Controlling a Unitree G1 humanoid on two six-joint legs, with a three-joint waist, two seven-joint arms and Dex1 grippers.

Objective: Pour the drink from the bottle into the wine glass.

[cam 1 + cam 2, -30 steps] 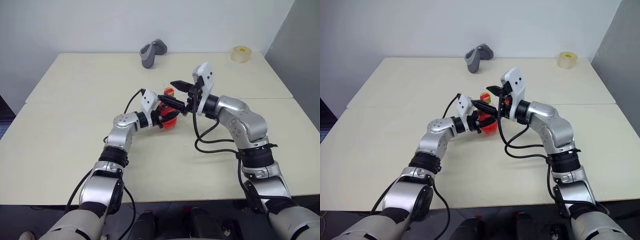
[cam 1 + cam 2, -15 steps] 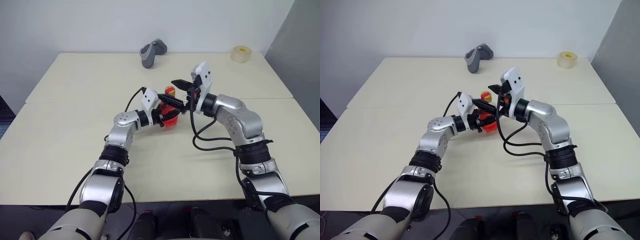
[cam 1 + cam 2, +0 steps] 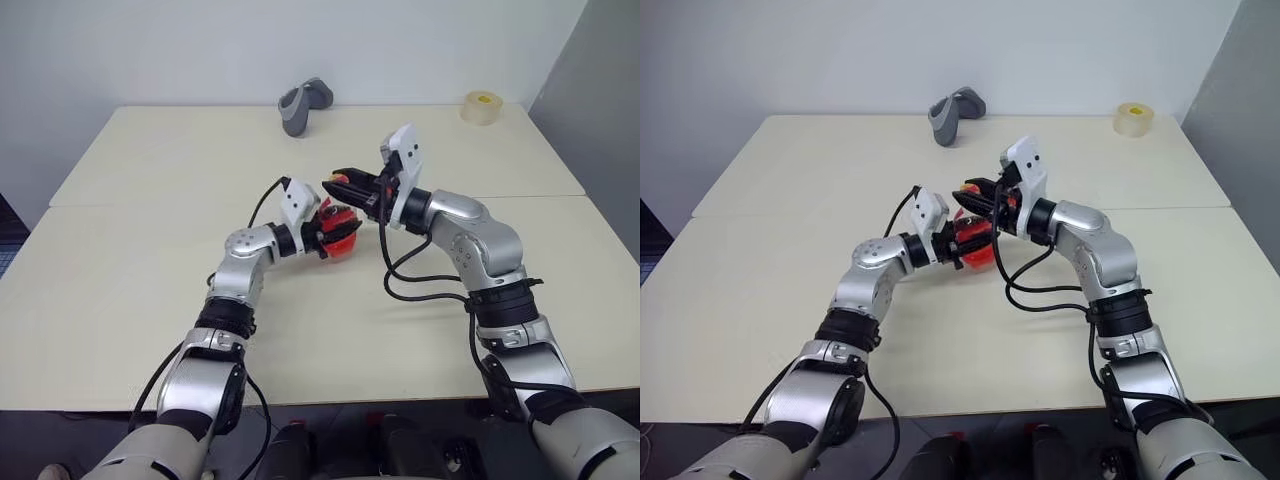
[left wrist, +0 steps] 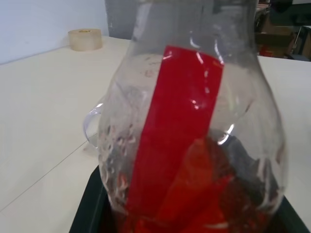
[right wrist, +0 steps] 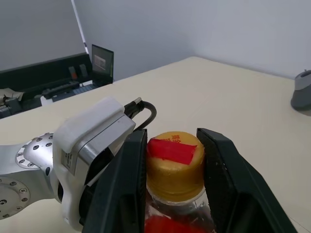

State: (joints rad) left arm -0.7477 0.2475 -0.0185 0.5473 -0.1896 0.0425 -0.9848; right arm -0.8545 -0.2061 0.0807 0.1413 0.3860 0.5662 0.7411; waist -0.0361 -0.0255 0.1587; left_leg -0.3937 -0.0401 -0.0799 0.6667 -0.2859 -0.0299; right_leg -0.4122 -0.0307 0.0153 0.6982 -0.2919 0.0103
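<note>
Your left gripper (image 3: 335, 228) clamps the bottle (image 3: 341, 235) by its body, upright above the table (image 3: 130, 180) middle. Your right gripper (image 5: 171, 170) has its fingers (image 5: 127, 184) closed against both sides of the cap (image 5: 172, 162). The drink (image 4: 194, 194) sits low inside.

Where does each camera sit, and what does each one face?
Left and right eye views: on the head, looking down over both arms at the table.
Left wrist view: close on the bottle with red drink.
Right wrist view: along the right gripper, its fingers on the cap, beside the left gripper.
Shared: the bottle.
</note>
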